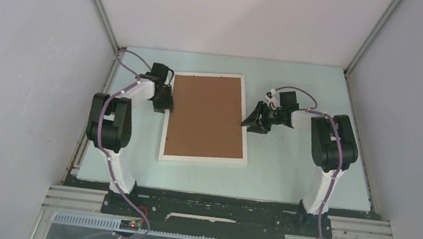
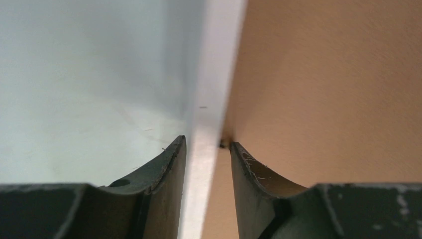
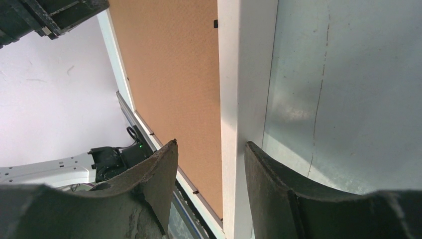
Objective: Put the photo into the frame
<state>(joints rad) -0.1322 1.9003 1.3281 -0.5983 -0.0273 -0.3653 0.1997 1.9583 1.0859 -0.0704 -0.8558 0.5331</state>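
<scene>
Count: one frame (image 1: 202,158), one brown backing board (image 1: 206,116), two arms, two grippers.

The frame is lying flat, back side up, in the middle of the table (image 1: 286,175), its long sides running near to far. The backing board is sitting inside the white rails and filling the opening.

The left gripper (image 1: 163,105) is pointing down at the far part of the frame's left rail. Its fingers (image 2: 169,169) are standing narrow, one on the table side and one on the board side, with the rail between them. Whether they are pinching the rail I cannot tell.

The right gripper (image 1: 256,122) is hovering at the frame's right rail, about level with the left one. Its jaws are standing moderately wide astride that rail, with a clear gap showing, and are holding nothing.

Surface: the table is showing a pale blue-green top with faint scuff lines.

Room: plain white walls (image 1: 21,46) are closing in the left, far and right sides, joined by metal corner posts (image 1: 99,10). A black mounting bar (image 1: 217,215) is carrying both arm bases along the near edge.
</scene>
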